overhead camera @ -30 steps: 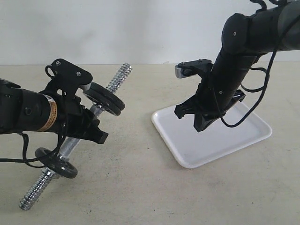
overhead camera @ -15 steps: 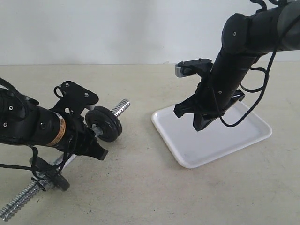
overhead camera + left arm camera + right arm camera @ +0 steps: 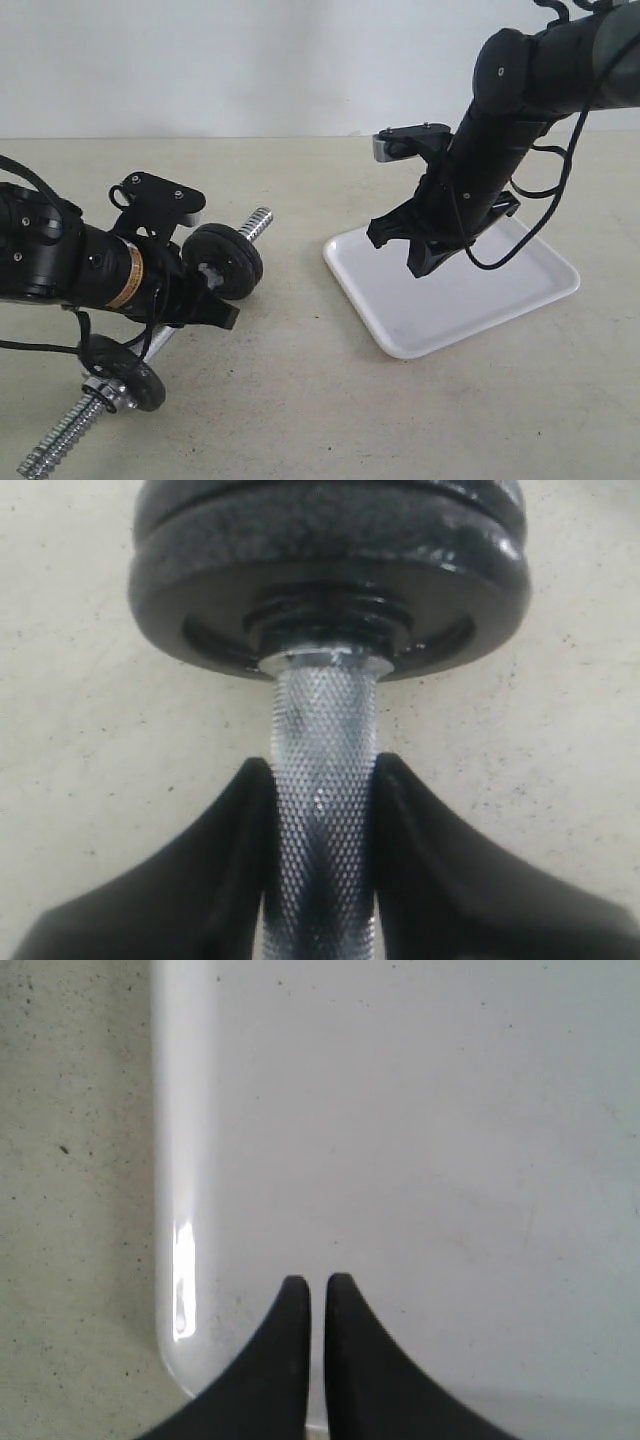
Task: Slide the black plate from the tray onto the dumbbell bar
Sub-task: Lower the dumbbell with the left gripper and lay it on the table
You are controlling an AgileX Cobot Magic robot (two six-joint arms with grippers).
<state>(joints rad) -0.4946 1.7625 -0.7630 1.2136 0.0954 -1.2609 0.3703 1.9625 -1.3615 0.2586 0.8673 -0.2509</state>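
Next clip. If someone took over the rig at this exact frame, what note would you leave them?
Left end effector: shut on the bar at its knurled middle, with the bar tilted.
Right end effector: shut, holding nothing, above the tray.
Things: two plates sit side by side on the bar's upper part, and a third plate is near its lower end. No plate shows on the tray.
Done: the sliding looks finished.
Left: probably only laying the bar down and letting go.
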